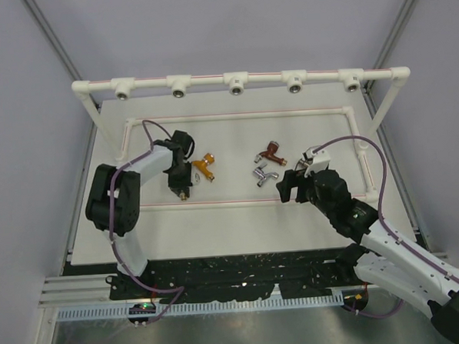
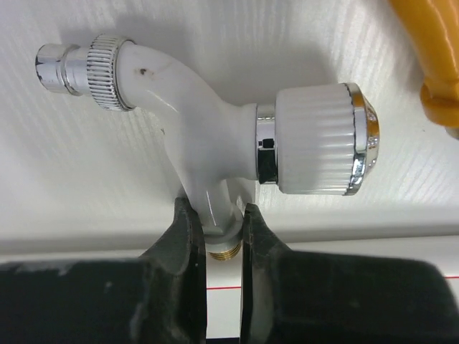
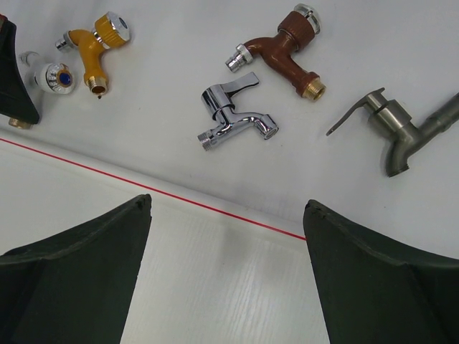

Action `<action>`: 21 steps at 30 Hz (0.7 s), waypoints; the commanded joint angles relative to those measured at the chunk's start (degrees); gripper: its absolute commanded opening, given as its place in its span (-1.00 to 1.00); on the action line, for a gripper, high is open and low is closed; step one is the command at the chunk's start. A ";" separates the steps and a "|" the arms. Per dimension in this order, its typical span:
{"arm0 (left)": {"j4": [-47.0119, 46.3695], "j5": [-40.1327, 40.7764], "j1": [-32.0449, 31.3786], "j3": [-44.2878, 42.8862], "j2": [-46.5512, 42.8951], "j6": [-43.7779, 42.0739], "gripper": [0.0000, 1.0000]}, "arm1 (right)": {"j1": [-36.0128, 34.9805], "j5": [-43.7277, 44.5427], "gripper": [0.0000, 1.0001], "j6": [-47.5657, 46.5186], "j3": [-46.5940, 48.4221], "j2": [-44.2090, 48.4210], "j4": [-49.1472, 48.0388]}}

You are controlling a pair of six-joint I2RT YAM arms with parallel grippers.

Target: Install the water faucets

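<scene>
My left gripper (image 1: pixel 182 187) (image 2: pixel 215 211) is shut on the base of the white faucet (image 2: pixel 201 107), just above its brass thread. The faucet is low over the table and mostly hidden in the top view. The orange-gold faucet (image 1: pixel 205 167) (image 2: pixel 430 50) lies just right of it. The copper-brown faucet (image 1: pixel 271 151) (image 3: pixel 283 46) and the chrome faucet (image 1: pixel 264 175) (image 3: pixel 233 115) lie mid-table. The dark bronze-grey faucet (image 3: pixel 401 129) lies right of them. My right gripper (image 1: pixel 290 186) (image 3: pixel 228 208) is open and empty, just right of the chrome faucet.
A raised white pipe rail (image 1: pixel 209 80) with several metal-ringed tee sockets (image 1: pixel 236 83) spans the back. A low white pipe border with a red line (image 1: pixel 234 115) (image 3: pixel 179 197) frames the area where the faucets lie. Grey walls stand on both sides.
</scene>
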State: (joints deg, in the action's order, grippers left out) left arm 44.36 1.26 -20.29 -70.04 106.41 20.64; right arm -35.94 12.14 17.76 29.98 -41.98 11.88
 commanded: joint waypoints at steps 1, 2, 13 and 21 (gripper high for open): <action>-3.92 0.68 0.08 3.32 -3.04 0.01 -1.00 | -0.27 0.52 0.80 0.18 0.43 0.49 -2.21; -4.10 0.59 0.08 4.03 -4.70 -0.16 -1.00 | -0.35 0.17 0.79 -0.35 0.43 0.75 -2.73; -0.68 -14.23 -1.41 7.28 -26.76 -8.51 -1.00 | -1.41 -23.20 0.96 -19.58 -1.94 3.04 -18.28; 2.57 -30.51 -7.91 7.38 -40.21 -15.27 -1.00 | -2.90 -42.36 0.98 -30.40 4.99 0.24 -19.80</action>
State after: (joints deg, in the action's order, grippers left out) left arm 44.27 -17.69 -25.50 -62.85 71.24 10.28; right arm -37.98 -17.85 -4.78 28.93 -40.05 -4.08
